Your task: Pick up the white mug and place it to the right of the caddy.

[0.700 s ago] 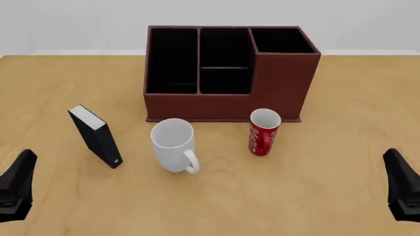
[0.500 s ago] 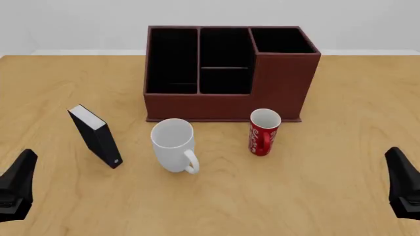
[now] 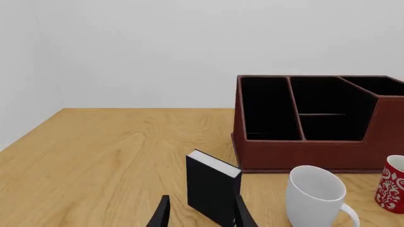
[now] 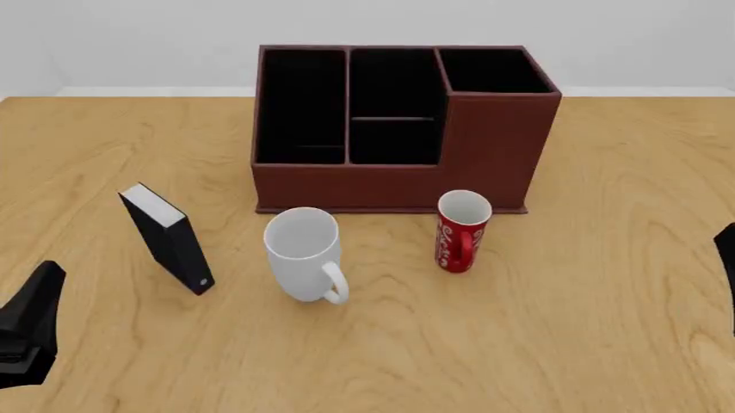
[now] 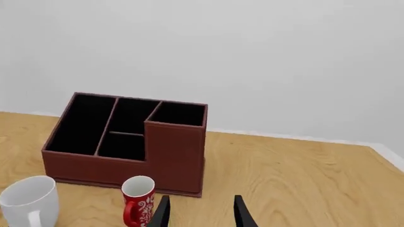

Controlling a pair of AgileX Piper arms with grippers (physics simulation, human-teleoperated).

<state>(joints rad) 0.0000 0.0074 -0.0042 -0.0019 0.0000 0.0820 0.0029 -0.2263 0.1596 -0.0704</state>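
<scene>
The mug (image 4: 305, 255) stands untouched before the caddy (image 4: 397, 129), beside the red mug (image 4: 462, 231). The right gripper (image 5: 198, 212), jaws apart and empty, has slid almost out of the front view, seemingly starting its reach. The left gripper (image 3: 198, 213) hangs open. The caddy's compartments look empty.

I see the caddy (image 4: 397, 129) near the counter's (image 4: 597, 292) far edge, mid-width. Just in front of it stand the white mug (image 4: 303, 255) and, apart to its right, a red mug (image 4: 462, 231) — both upright. A black box (image 4: 168, 238) stands toward the left edge. My left gripper (image 4: 29, 331) sits at the near-left corner — jaws unreadable.
</scene>
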